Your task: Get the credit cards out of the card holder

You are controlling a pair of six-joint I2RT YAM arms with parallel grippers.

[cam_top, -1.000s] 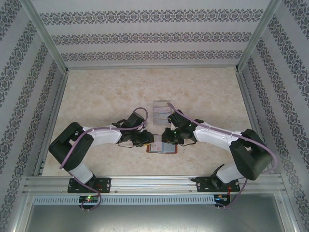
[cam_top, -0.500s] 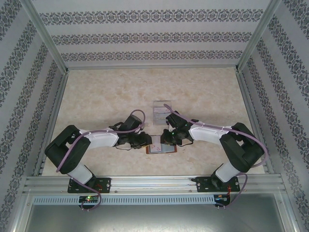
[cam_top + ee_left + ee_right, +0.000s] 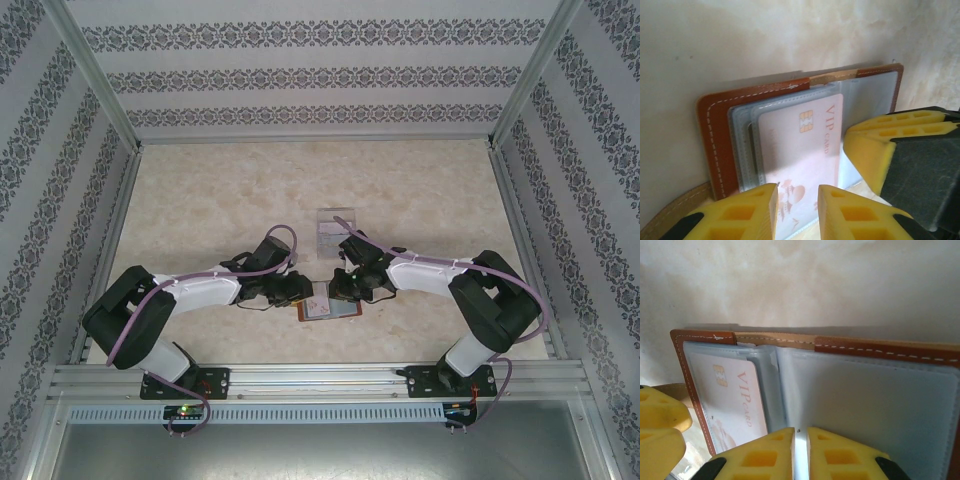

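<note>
The reddish-brown card holder (image 3: 340,309) lies open on the table between both arms. In the left wrist view its leather cover (image 3: 715,135) frames grey-blue sleeves, and a pale pink "VIP card" credit card (image 3: 800,145) sits in the front sleeve. My left gripper (image 3: 797,210) is open, its yellow fingers straddling the card's lower end. My right gripper (image 3: 800,450) is almost shut, with a thin pale sleeve edge in the narrow gap, at the holder's (image 3: 880,351) middle fold. The same card (image 3: 735,400) lies left of it. No dark card can be seen.
A clear acrylic tiered stand (image 3: 335,230) stands just behind the holder. The holder's strap tab (image 3: 670,220) trails at the lower left. The right gripper's finger (image 3: 870,150) rests on the holder's right-hand sleeve. Patterned walls enclose the beige table (image 3: 200,200).
The right gripper has closed a little over the holder, sliding left onto it. The holder has turned slightly, and both arms' elbows have shifted left.
</note>
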